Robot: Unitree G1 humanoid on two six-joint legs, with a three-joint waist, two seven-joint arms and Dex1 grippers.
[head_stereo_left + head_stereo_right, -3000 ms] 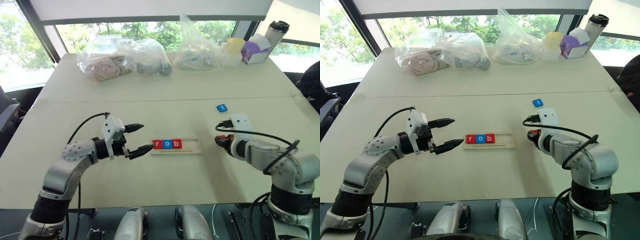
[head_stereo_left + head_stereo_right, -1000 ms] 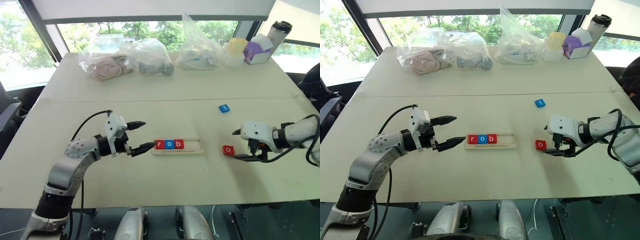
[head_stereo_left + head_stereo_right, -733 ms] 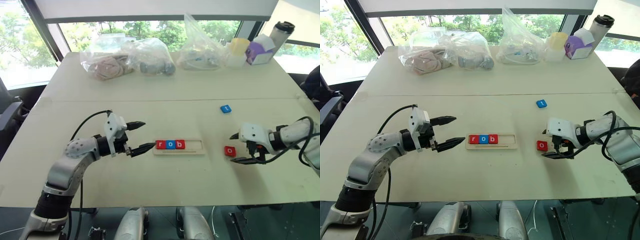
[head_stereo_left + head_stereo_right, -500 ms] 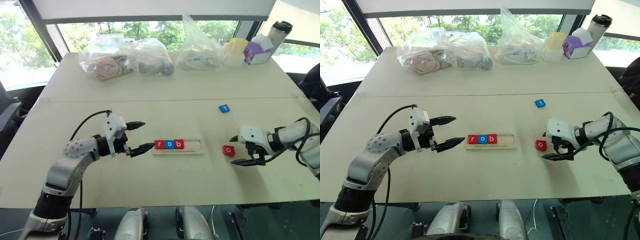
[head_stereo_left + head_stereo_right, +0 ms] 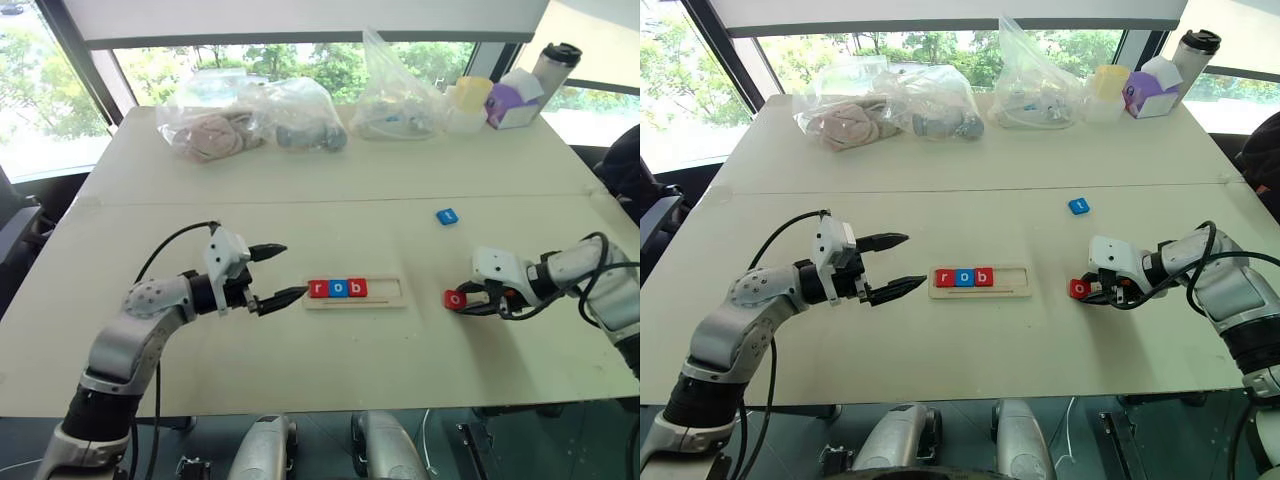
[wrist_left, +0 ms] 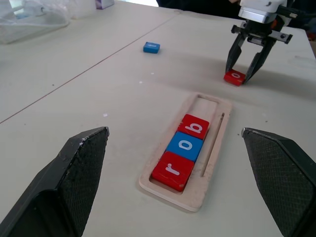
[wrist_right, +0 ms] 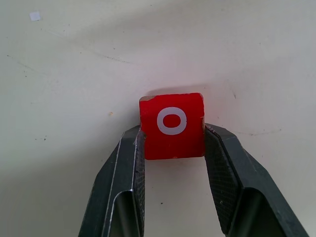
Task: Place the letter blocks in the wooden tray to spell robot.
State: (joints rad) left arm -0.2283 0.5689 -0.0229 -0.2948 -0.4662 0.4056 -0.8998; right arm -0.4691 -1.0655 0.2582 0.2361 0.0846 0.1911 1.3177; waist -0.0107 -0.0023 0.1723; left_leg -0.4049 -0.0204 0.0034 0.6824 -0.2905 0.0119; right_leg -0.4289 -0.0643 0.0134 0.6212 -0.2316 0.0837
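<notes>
My right fingers [image 7: 173,148] grip the red o block [image 7: 172,125] on the desk [image 5: 330,340]; left fingers [image 5: 278,274] wait open. Next I lift it into the wooden tray [image 5: 390,291], right of "rob".

Bright daylight pours in through the windows [image 5: 60,90] behind the table [image 5: 330,170] — its far half glares pale. Shadows are soft and faint. The head views bow slightly at the edges — wrist views stay sharp.
</notes>
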